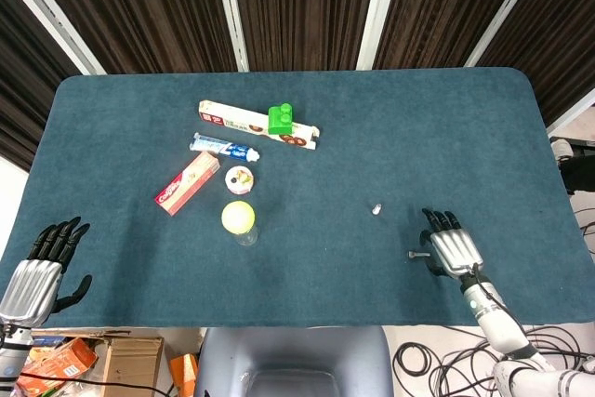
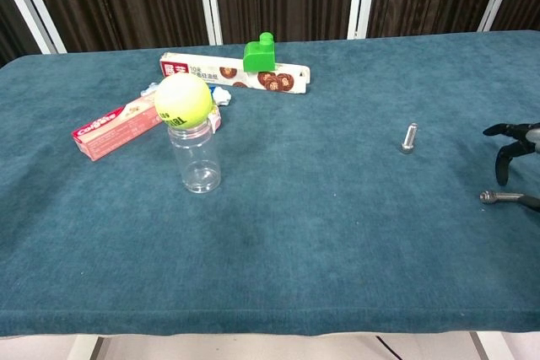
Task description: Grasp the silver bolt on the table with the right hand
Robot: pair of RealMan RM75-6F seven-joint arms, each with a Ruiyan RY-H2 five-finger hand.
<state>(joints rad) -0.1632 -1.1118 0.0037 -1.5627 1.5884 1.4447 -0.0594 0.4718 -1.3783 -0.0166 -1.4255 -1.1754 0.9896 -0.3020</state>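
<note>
Table: teal cloth top
Left cluster: long biscuit box, toothpaste tube, pink carton, clear jar — close together
Right side: upright silver pin; silver bolt — lying flat
</note>
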